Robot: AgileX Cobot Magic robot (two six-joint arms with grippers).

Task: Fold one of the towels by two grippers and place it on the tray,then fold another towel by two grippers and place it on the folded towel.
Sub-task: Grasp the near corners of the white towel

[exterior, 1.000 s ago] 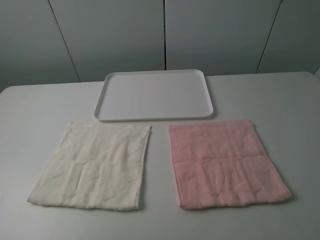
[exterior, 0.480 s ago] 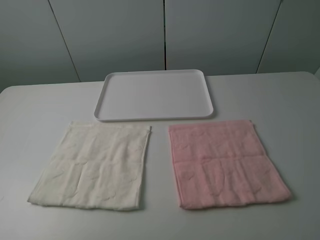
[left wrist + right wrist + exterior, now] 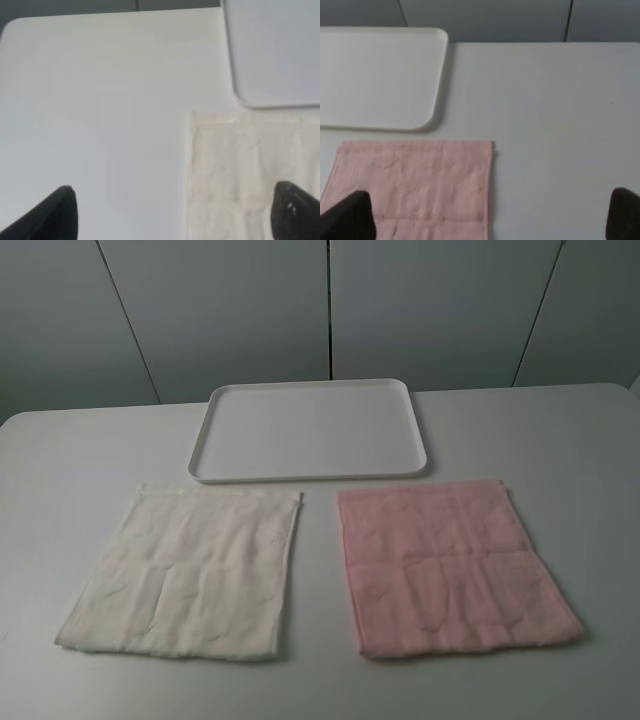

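High view. Lower left of the frame, spread flat on the white table (image 3: 80,440): the cream towel (image 3: 185,575), unfolded, edges a little wavy. Lower right, apart from it across a bare strip: the pink towel (image 3: 450,570), also flat and unfolded. Upper centre, just beyond both towels: the tray (image 3: 310,478), holding nothing. No arm visible here. Against the two earlier frames of this view, no difference to find: same creases, same tray position.

Left wrist view. Near one tray-side corner of the cream towel (image 3: 240,170) and a rounded corner of the tray (image 3: 275,50): the left gripper (image 3: 174,190), its fingers (image 3: 55,215) spread wide, pinching nothing, one seen against bare table, the other against the cloth.

Right wrist view. Much the same on the other side: the right gripper (image 3: 491,195), fingers (image 3: 350,215) spread wide and holding nothing, near a tray-side corner of the pink towel (image 3: 415,180), with a corner of the tray (image 3: 380,75) close by.

Handling, as a judgement: soft, light terry, limp, likely to sag and crease when lifted; not fragile, not slippery. Best to take the cream towel first, by two neighbouring corners, one per gripper, pinching low at the hem. Possible trouble: sliding over the table without catching the thin edge.
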